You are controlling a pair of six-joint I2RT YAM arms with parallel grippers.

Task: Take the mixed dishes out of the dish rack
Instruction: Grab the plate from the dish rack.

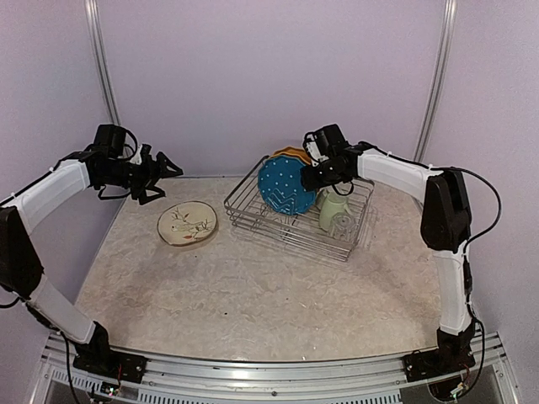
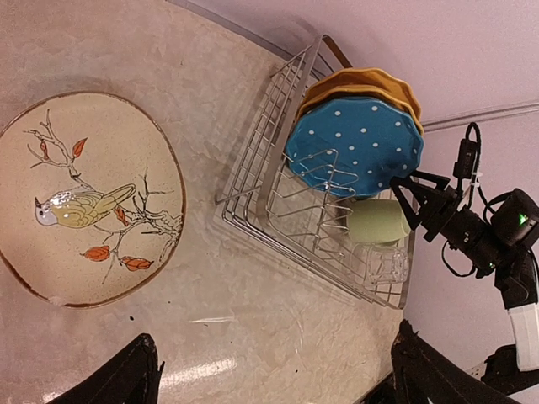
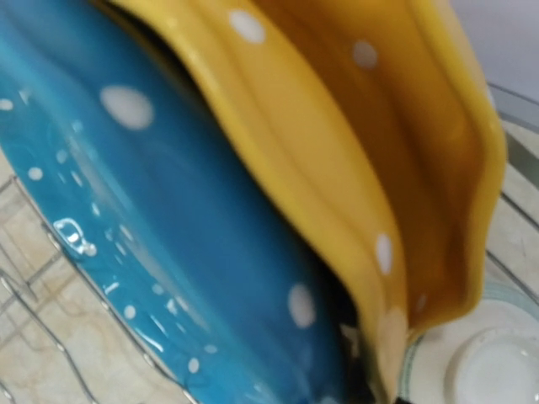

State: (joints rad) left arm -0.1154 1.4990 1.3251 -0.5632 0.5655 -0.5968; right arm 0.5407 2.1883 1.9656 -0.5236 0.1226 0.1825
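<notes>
The blue white-dotted scalloped plate (image 1: 286, 187) is stood upright between the prongs at the far left of the dish rack (image 1: 278, 225), with the two orange scalloped plates (image 1: 290, 154) pressed close behind it. The right pincer (image 1: 310, 175) is held at the plates' right rim. Its own camera is filled by their edges and its fingers are not shown, but it is part open.

A grasp on one of these plates is judged to be the step in hand. It would be done well if one rim only were taken, near the top, and the plate drawn straight up along the prongs, so that its neighbours are not dragged or tipped. The pale green mug (image 1: 331, 210) and the clear glass (image 1: 344, 225), just beside the plates on the right, should be kept out of the wrist's path.

On the worktop (image 1: 253, 295), left of the rack, the cream plate with branch drawing (image 1: 187, 223) lies flat. Above it the left pincer (image 1: 167, 178) is spread wide, holding nothing.
</notes>
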